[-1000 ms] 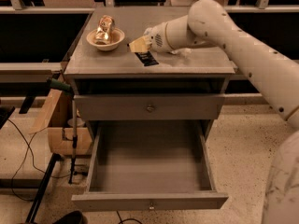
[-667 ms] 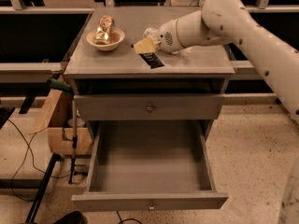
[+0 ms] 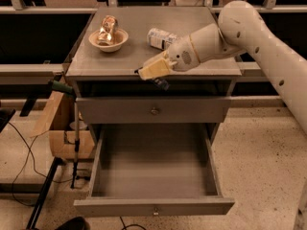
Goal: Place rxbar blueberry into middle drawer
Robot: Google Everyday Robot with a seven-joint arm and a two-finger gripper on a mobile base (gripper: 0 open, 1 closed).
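Carrying is the step we are judging to be in hand. The white arm's cream-tipped gripper (image 3: 152,71) is hovering at the front edge of the grey worktop (image 3: 96,66). Its jaws are pinching closed on the small flat navy-wrapped rxbar blueberry (image 3: 161,83), which is hanging just past that edge, above the closed upper drawer front (image 3: 120,110).

Below, the wide grey middle drawer (image 3: 120,207) is standing pulled out, its tray bare. To do this well, we are advising an outward move first, clear of the worktop's lip. A descent over the tray's centre should follow, bringing the bar low before release so it is not bouncing off the drawer walls.

On the worktop, a pale round bowl (image 3: 120,38) is holding a shiny gold can (image 3: 108,27), and a clear plastic bottle with a white label (image 3: 159,37) is lying on its side beside the arm. Speckled flooring (image 3: 259,166), a brown cardboard box (image 3: 60,123) and black cables (image 3: 19,143) are surrounding the cabinet.
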